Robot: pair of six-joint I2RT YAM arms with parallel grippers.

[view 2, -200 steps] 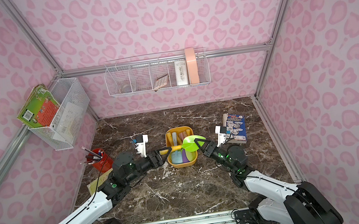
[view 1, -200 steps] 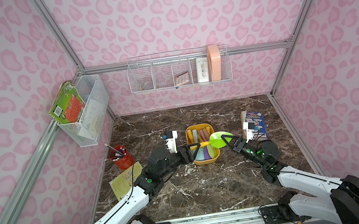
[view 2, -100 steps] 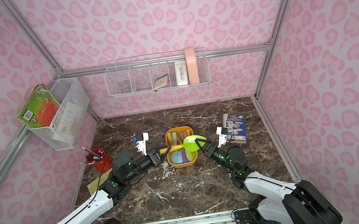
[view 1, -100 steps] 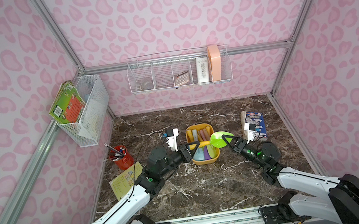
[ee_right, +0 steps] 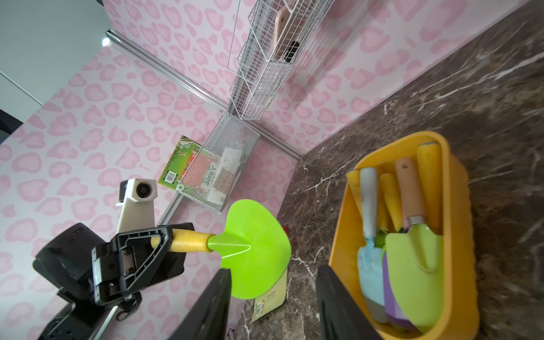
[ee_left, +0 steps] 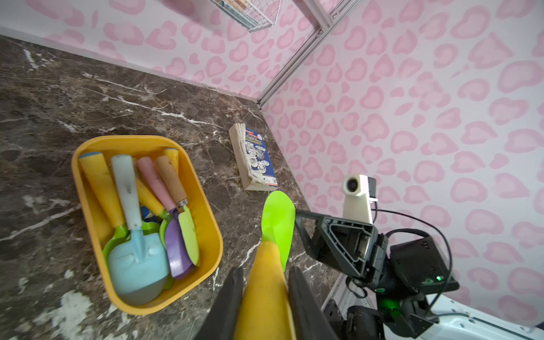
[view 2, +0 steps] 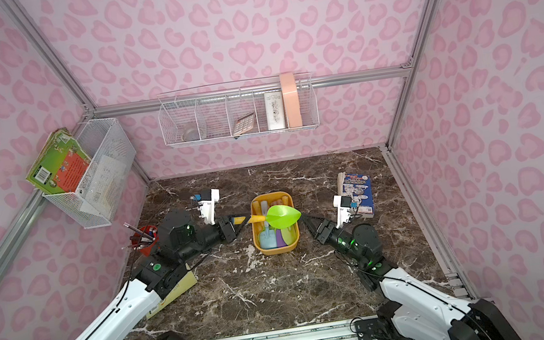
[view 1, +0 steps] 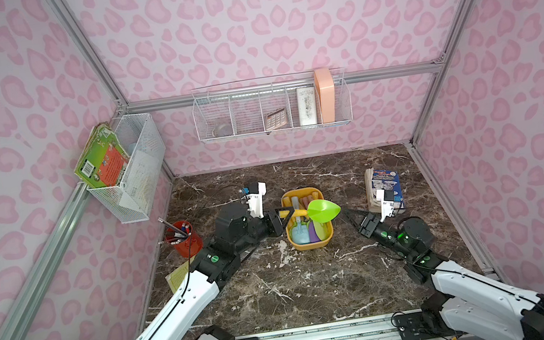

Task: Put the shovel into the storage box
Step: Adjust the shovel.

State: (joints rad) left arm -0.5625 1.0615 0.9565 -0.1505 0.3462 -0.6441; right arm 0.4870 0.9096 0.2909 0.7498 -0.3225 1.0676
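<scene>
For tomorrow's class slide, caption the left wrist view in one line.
Left claw holds the green shovel by its yellow handle near the storage box.

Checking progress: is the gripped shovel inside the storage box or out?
Out. The shovel hangs in mid-air near the storage box, its yellow handle clamped in the left gripper.

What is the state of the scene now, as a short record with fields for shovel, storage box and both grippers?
shovel: raised, held by its yellow handle, not yet in the box
storage box: holds several other toy shovels
left gripper: fingers shut on the shovel handle
right gripper: fingers open, empty, apart from the green blade
</scene>
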